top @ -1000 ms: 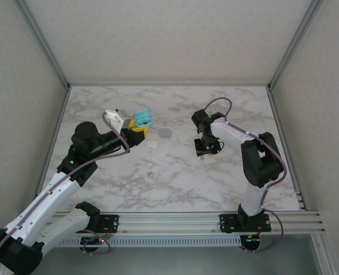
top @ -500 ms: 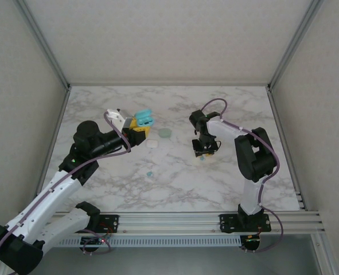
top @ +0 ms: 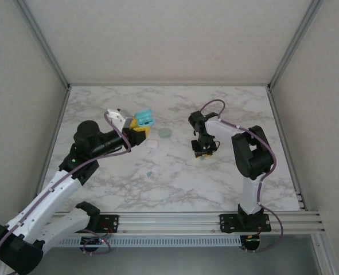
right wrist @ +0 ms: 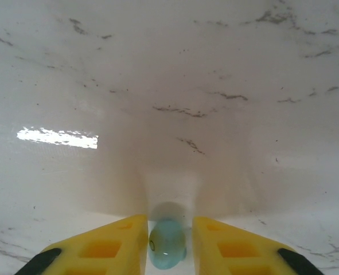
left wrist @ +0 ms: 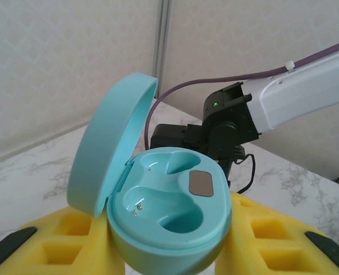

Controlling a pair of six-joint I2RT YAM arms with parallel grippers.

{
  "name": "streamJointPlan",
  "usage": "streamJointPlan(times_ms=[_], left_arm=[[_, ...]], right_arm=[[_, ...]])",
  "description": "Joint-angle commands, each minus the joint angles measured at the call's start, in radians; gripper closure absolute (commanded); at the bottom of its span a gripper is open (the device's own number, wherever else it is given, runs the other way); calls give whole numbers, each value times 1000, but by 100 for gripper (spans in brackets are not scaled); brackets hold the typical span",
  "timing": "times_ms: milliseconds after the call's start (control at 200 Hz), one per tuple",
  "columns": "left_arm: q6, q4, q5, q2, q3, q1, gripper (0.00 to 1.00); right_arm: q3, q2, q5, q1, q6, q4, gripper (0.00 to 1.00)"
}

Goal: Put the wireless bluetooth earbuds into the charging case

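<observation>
Left wrist: open teal plastic charging case (left wrist: pixel 169 217), both wells empty, clamped in left gripper (top: pixel 138 127). Right gripper (top: pixel 204 151) narrow astride small teal earbud (right wrist: pixel 167 245), grip uncertain. None inserted yet.

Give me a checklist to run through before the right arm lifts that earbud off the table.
1. Teal earbud sits between the right gripper's fingers: ok.
2. Fingers clamped firmly on the earbud: cannot tell.
3. Teal charging case held in the left gripper: ok.
4. Lid open: ok.
5. Both sockets empty: ok.
6. Route to the charging case: a pale green case and a white case lie between the arms; a raised carry should probably pass over them: ok.
</observation>
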Motion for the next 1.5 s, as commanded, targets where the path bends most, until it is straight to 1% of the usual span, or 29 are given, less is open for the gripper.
streamJointPlan(times_ms=[0,135,190,370,440,486,531,566,656,671,706,751,836,896,976,1231,1367,1432,1492], left_arm=[[-12,35,25,-1,9,2,68],[-12,35,24,3,9,2,68],[-10,35,24,4,11,2,68],[-7,31,24,11,17,1,68],[-9,33,24,13,17,2,68],[-9,33,21,15,15,2,68],[-10,33,18,20,14,2,68],[-8,32,16,25,14,2,68],[-6,31,12,43,17,3,69],[-6,29,10,49,18,3,69],[-5,29,8,57,20,6,69],[-4,35,7,67,20,8,69],[-2,45,11,89,29,13,69],[7,49,20,107,38,20,69],[11,59,32,124,47,31,69],[12,75,92,171,63,39,69],[16,84,105,179,64,39,69],[21,97,121,183,61,39,69],[29,108,131,182,59,36,69]], right_arm=[[12,26,-6,2,-7,-6,73],[8,30,-13,2,-7,-5,74],[5,29,-19,2,-7,-4,80],[-1,-5,-15,2,6,-6,81],[0,-38,-30,2,15,-12,81],[2,-72,-63,0,20,-10,81],[0,-115,-126,-2,29,0,81],[-4,-158,-201,-10,41,18,81],[-27,-266,-462,-55,108,107,81],[-32,-287,-522,-66,127,129,81],[-35,-314,-606,-81,151,159,81],[-33,-338,-752,-103,188,203,81],[-21,-353,-985,-130,283,298,81],[-19,-359,-1099,-134,361,383,81],[-2,-356,-1207,-133,426,449,81],[57,-390,-1290,-132,514,499,82],[78,-413,-1275,-130,535,496,81],[98,-427,-1238,-128,527,478,82],[127,-443,-1191,-115,479,446,81]])
